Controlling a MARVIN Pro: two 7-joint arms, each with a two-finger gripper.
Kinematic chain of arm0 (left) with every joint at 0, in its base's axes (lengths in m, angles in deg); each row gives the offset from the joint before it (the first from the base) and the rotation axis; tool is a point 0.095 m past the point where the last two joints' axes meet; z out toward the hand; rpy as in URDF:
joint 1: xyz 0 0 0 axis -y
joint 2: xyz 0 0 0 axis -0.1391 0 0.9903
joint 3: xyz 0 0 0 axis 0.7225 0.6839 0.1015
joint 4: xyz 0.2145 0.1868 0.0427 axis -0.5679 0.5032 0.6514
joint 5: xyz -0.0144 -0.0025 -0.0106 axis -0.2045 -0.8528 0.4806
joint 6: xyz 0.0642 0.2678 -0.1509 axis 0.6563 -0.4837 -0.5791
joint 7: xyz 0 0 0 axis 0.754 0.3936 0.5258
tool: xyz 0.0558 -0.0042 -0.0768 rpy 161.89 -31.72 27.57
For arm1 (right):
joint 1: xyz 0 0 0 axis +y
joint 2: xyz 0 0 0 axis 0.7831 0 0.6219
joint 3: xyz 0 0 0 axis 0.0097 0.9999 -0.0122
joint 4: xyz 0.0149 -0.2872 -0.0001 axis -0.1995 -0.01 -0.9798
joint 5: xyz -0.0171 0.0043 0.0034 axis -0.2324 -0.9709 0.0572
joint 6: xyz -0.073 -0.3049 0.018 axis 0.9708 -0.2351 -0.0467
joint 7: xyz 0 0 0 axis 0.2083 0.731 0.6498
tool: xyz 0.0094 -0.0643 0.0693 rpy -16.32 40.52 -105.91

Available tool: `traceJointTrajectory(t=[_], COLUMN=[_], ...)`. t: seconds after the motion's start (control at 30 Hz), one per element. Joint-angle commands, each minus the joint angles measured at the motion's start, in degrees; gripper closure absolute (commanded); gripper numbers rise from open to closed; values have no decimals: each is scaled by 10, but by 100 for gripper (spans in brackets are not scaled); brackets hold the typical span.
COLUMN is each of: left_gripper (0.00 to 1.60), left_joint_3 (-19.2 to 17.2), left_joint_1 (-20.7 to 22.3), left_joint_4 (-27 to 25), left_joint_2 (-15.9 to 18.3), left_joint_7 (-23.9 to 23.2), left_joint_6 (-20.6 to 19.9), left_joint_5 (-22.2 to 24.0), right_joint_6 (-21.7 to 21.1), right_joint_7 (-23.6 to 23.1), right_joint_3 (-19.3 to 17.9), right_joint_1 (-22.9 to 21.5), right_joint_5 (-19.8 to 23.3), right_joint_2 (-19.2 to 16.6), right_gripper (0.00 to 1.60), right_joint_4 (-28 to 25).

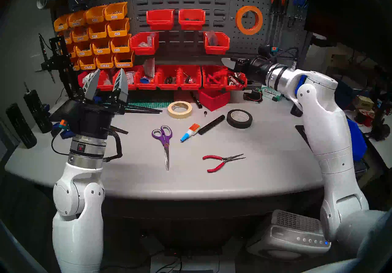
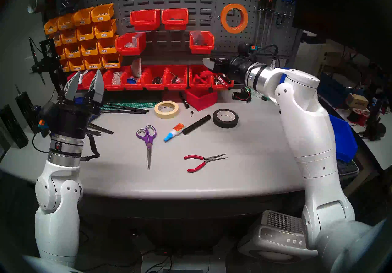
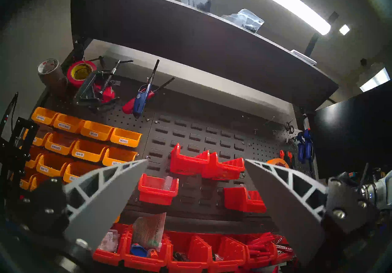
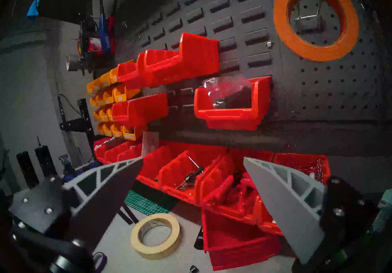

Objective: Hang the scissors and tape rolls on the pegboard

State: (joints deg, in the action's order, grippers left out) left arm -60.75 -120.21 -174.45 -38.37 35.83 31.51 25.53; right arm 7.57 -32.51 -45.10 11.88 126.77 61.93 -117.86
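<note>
On the grey desk (image 1: 265,160), roughly at its middle, the scissors with purple-and-grey loop handles and long silver blades (image 1: 164,142) are lying flat and closed, long axis running near-to-far, blades pointing toward the near desk edge and handles toward the back wall. Bare desk is lying open on both sides of the blades and between their tip and the near edge. Behind the handles, the cream masking-tape roll (image 1: 180,109) is lying flat, hole upward, well apart from the scissors. Up on the dark grey perforated pegboard (image 1: 282,39), the wide bright-orange tape roll (image 1: 249,20) is hanging on a two-pronged metal hook (image 4: 308,11), its opening facing out into the room. To the right of the scissors, a small glue bottle (image 1: 190,132), a black tape roll (image 1: 239,118) and red-handled needle-nose pliers (image 1: 222,161) are lying apart from one another. The left gripper (image 1: 107,84) is hovering over the desk's left end, fingers spread wide, pointing up and gripping nothing. The right gripper (image 4: 193,161) is hanging level below the orange roll, fingers also spread wide and empty.
</note>
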Motion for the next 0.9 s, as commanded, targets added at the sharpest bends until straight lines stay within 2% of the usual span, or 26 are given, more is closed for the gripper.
traceJointTrajectory(t=[0.0,0.03,0.23,0.33,0.4,0.43,0.47,0.67,0.7,0.87], left_gripper=[0,0,0,0,0,0,0,0,0,0], left_joint_3=[-9,-10,-12,-15,-16,-18,-19,-31,-33,-40], left_joint_1=[-17,-22,-54,-73,-84,-90,-94,-118,-124,-144], left_joint_4=[-54,-60,-91,-103,-107,-110,-111,-114,-115,-115], left_joint_2=[27,30,55,68,76,83,87,105,108,114], left_joint_7=[-20,-23,-47,-61,-69,-74,-79,-94,-96,-97], left_joint_6=[-38,-49,-115,-149,-171,-184,-193,-259,-271,-334], left_joint_5=[20,25,39,43,45,44,45,53,53,70], right_joint_6=[6,5,8,5,8,5,9,2,5,-8], right_joint_7=[-14,-12,-16,-7,-12,-2,-9,22,18,56], right_joint_3=[-30,-35,-57,-72,-75,-86,-85,-120,-119,-140], right_joint_1=[36,48,81,110,110,127,122,169,165,197], right_joint_5=[8,9,16,17,20,20,22,24,26,28], right_joint_2=[-21,-24,-27,-27,-25,-25,-24,-14,-14,1], right_gripper=[0,0,0,0,0,0,0,0,0,0], right_joint_4=[-61,-80,-112,-154,-146,-171,-157,-217,-208,-249])
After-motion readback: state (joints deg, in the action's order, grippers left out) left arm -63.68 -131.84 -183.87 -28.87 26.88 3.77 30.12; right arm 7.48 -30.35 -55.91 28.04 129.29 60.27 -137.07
